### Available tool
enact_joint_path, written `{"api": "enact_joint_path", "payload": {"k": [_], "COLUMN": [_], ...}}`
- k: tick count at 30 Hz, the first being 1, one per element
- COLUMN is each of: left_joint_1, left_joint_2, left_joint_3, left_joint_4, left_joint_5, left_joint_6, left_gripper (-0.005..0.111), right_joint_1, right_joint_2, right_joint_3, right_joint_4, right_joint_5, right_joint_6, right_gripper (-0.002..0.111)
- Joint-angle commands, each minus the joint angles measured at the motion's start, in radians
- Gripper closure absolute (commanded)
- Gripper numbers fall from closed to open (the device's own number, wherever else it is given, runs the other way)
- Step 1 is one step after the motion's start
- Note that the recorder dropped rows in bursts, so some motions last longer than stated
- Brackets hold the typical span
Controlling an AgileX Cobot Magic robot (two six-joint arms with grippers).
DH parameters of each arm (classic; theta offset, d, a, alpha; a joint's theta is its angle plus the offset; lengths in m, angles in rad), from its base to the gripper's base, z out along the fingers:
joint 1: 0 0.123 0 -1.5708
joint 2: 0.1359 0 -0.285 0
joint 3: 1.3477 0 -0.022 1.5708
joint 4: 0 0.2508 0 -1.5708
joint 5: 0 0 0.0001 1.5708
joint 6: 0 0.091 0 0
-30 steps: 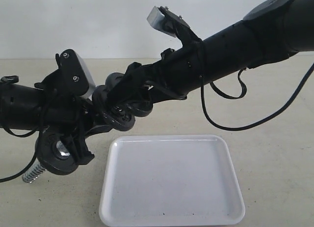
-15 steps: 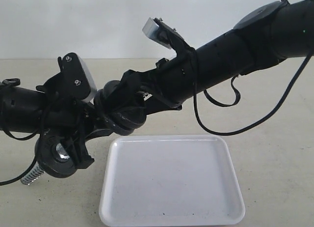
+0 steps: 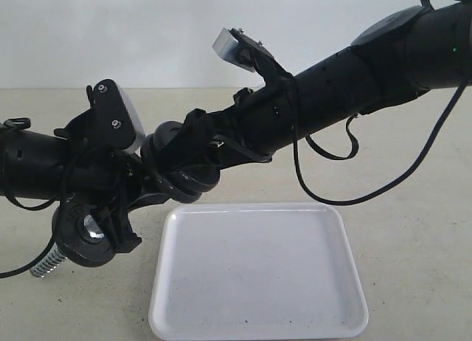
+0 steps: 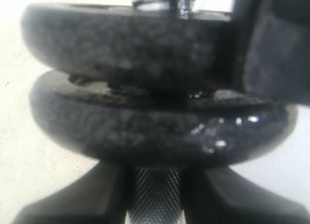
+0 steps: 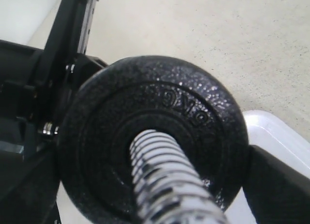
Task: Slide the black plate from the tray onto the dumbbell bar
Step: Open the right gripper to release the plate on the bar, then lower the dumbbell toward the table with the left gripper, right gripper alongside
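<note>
The black plate point(image 3: 179, 166) hangs in the air above the far left corner of the white tray point(image 3: 258, 282). My right gripper point(image 3: 193, 155) reaches across from the right and is shut on it. In the right wrist view the plate point(image 5: 104, 136) fills the frame between my right gripper's point(image 5: 150, 190) fingers. The threaded end of the dumbbell bar point(image 5: 169, 185) pokes through the plate's centre hole. My left gripper point(image 4: 155, 197) is shut on the bar's knurled handle point(image 4: 155, 192). Beyond it sit two stacked discs, and the farther one is the plate point(image 4: 126, 44).
The bar's other end carries a black disc point(image 3: 74, 238) and a bare threaded tip point(image 3: 48, 261) at the lower left. Nothing lies in the tray. Loose black cables point(image 3: 346, 197) hang under the right arm. Beige tabletop point(image 3: 413, 230) surrounds the tray.
My right arm has shifted a little to the left, carrying the plate further along the bar's end. The left arm and the bar have dipped slightly.
</note>
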Motion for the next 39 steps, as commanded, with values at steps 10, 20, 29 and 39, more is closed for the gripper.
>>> {"api": "enact_joint_path", "payload": {"k": [10, 20, 29, 39], "left_joint_1": [0.001, 0.001, 0.001, 0.001], "left_joint_2": [-0.047, -0.045, -0.045, -0.045], "left_joint_3": [-0.048, -0.048, -0.048, -0.048], "left_joint_4": [-0.079, -0.079, -0.119, -0.151], "left_joint_5": [0.041, 0.017, -0.102, -0.146], "left_joint_6": [-0.005, -0.005, -0.021, -0.021], "left_gripper": [0.102, 0.102, 0.102, 0.102], "right_joint_1": [-0.001, -0.001, -0.003, -0.003], "right_joint_2": [-0.002, -0.002, -0.002, -0.009], "right_joint_3": [-0.001, -0.001, -0.001, -0.001], "right_joint_4": [0.028, 0.028, -0.167, -0.242], "right_joint_5": [0.027, 0.036, 0.058, 0.127], "right_joint_6": [0.031, 0.038, 0.038, 0.138], "right_gripper": [0.004, 0.004, 0.004, 0.004]}}
